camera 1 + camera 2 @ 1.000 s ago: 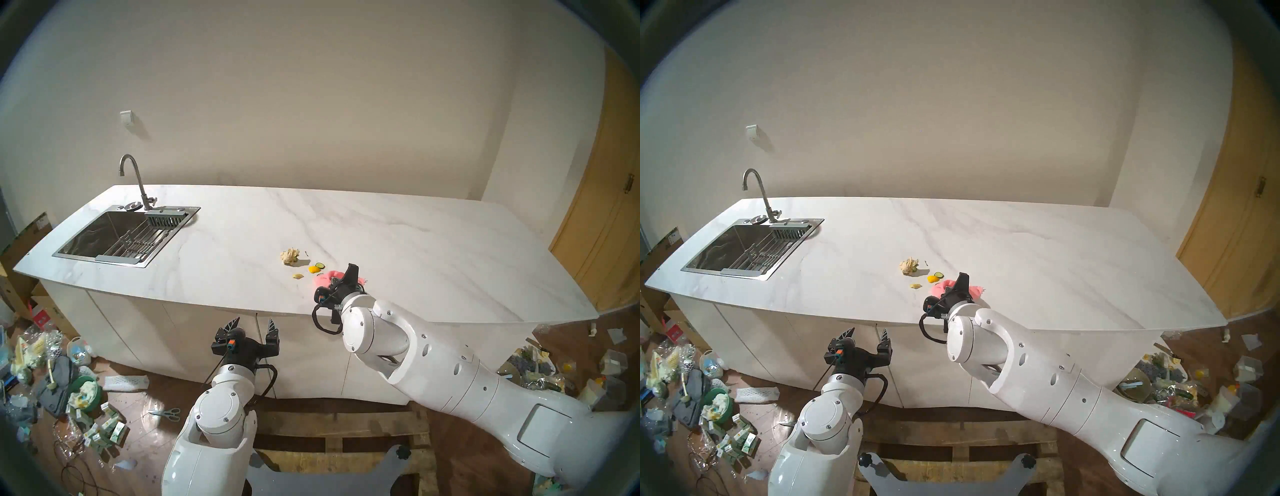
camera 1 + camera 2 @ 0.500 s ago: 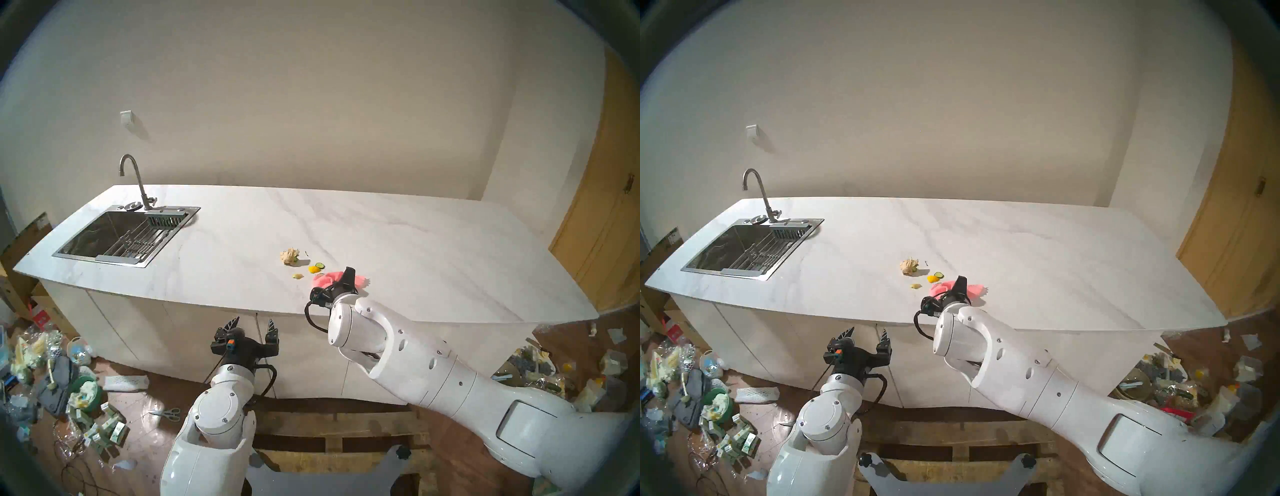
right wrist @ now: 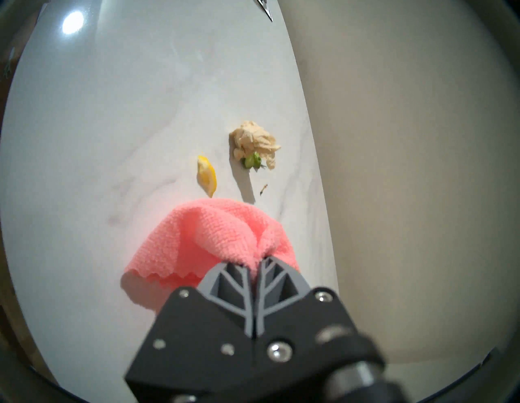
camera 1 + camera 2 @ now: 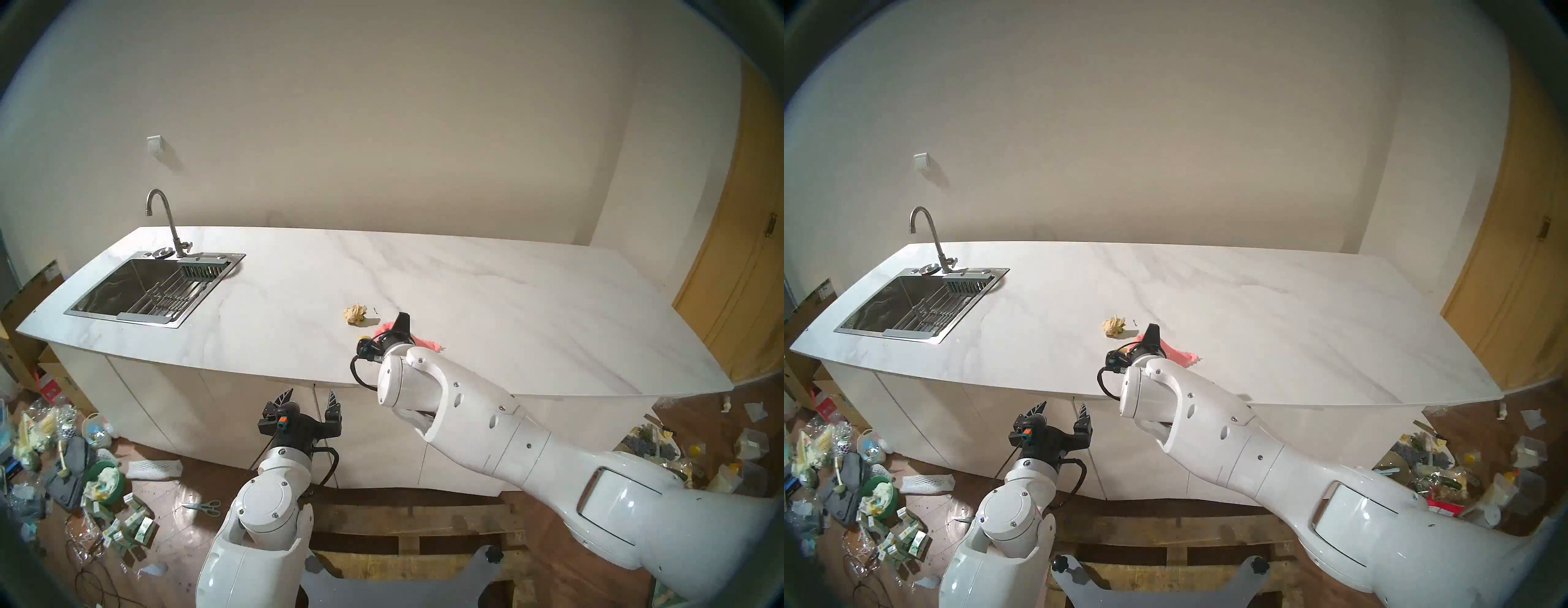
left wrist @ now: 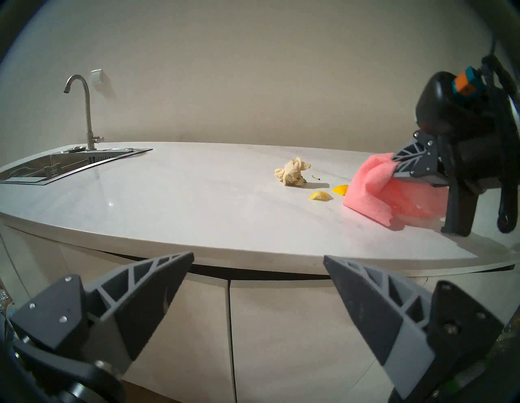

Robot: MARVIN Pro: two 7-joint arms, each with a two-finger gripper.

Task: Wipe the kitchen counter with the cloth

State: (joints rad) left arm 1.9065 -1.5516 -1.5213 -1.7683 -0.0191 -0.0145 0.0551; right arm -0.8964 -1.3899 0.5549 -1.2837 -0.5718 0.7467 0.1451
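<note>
Right end effector (image 3: 255, 264) is clamped on pink cloth (image 3: 213, 239); the lemon wedge (image 3: 207, 176) at 9 o'clock could be smeared across the counter (image 3: 84, 140).

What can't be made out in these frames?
- Head views: right gripper fingertips and most of the salmon-pink cloth hidden behind the wrist.
- Left wrist view: second yellow peel piece partly behind the cloth.
- Every view: whether the cloth presses on the white marble counter.
- Head views: dark speck too small.

Right claw (image 4: 402, 319) hides part of the cloth (image 4: 426, 342) (head views).
</note>
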